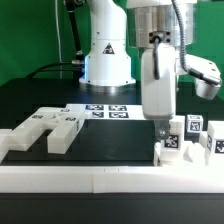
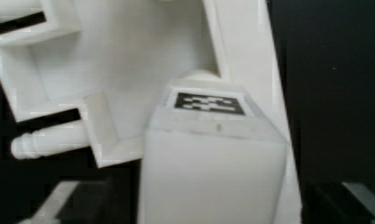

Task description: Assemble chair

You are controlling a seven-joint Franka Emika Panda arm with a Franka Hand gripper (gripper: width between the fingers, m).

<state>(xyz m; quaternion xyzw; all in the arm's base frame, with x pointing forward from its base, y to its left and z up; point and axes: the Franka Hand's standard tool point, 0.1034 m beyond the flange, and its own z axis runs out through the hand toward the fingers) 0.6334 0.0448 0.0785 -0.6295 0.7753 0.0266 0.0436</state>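
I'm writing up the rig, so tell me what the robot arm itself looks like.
The arm is glossy white, built of rounded, bulbous housings. Its lower segment bears a small black triangular marking. Thin dark cables trail beside it at the exterior view's left.

notched blocks point(image 1: 62, 135): 2 | tagged small posts point(image 1: 192, 128): 3 | marker board point(image 1: 105, 112): 1

We see the white gripper hand below the arm point(image 1: 150, 18) right of centre, notched blocks point(image 1: 45, 130) lying on the black counter point(image 1: 110, 142) at left, and small tagged posts point(image 1: 190, 138) at lower right just behind the long rail point(image 1: 100, 180).
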